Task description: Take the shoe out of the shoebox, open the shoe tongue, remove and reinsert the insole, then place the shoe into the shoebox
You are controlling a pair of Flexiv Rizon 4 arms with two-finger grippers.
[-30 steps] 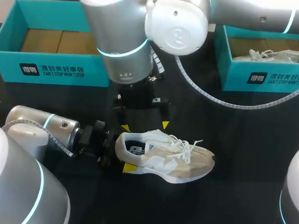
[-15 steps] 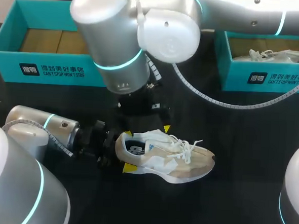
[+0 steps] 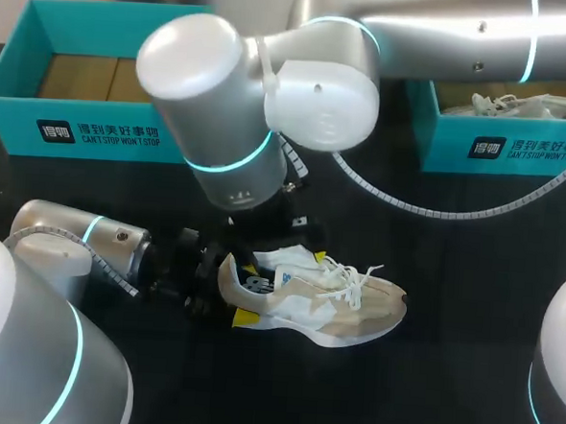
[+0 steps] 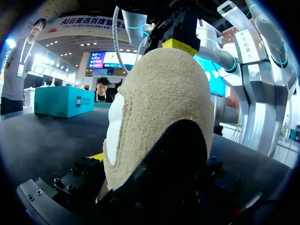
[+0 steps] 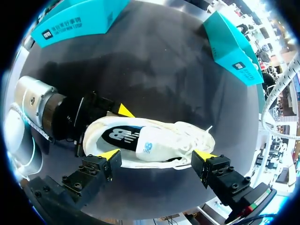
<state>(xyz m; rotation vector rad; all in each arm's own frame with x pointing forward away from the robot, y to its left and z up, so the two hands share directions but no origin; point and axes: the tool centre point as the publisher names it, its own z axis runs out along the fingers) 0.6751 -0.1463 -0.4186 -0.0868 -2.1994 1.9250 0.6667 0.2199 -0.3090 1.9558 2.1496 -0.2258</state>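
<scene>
A beige and white shoe [image 3: 321,299] stands upright on the black table, toe to the right, laces loose, its dark insole [image 5: 123,136] showing. My left gripper [image 3: 223,287] comes in low from the left, open, with the heel [image 4: 159,122] deep between its fingers. One of its yellow fingertips [image 5: 124,111] lies beside the collar. My right gripper [image 5: 156,154] hangs open just above the shoe, one fingertip [image 5: 110,154] over the heel collar and the other near the laces. In the head view the right wrist hides most of it; both yellow fingertips show.
An empty teal shoebox [image 3: 96,128] stands at the back left. A second teal box [image 3: 499,144] at the back right holds another white shoe [image 3: 520,104]. A white coiled cable [image 3: 427,206] hangs from my right arm over the table.
My right arm has come down and forward over the shoe's opening, its wrist tilting. The shoe and my left gripper have stayed where they were.
</scene>
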